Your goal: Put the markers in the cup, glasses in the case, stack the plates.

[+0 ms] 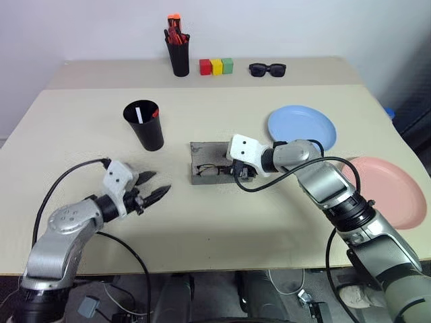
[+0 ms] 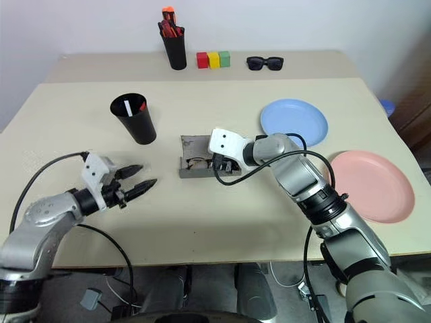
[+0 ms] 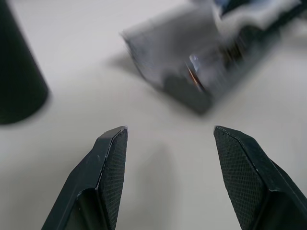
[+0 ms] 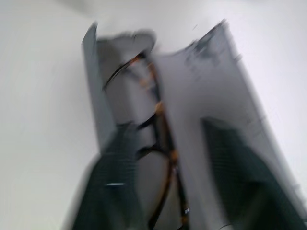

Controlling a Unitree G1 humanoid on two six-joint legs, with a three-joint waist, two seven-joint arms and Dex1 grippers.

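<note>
Glasses [image 4: 160, 143] inside case [image 4: 201, 96], seemingly unheld

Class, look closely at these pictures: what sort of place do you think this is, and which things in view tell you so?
Probably a robot test room or lab, not a home. A plain beige table stands against a bare white wall, holding a tidy set of practice props: three coloured blocks, a pen cup, two plates and a glasses case.

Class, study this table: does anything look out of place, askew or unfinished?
The light blue round plate and pink round plate lie apart, unstacked. The grey felt glasses case stands open with the thin wire-rimmed glasses inside, the right hand at it. Nothing looks spilled or damaged.
</note>
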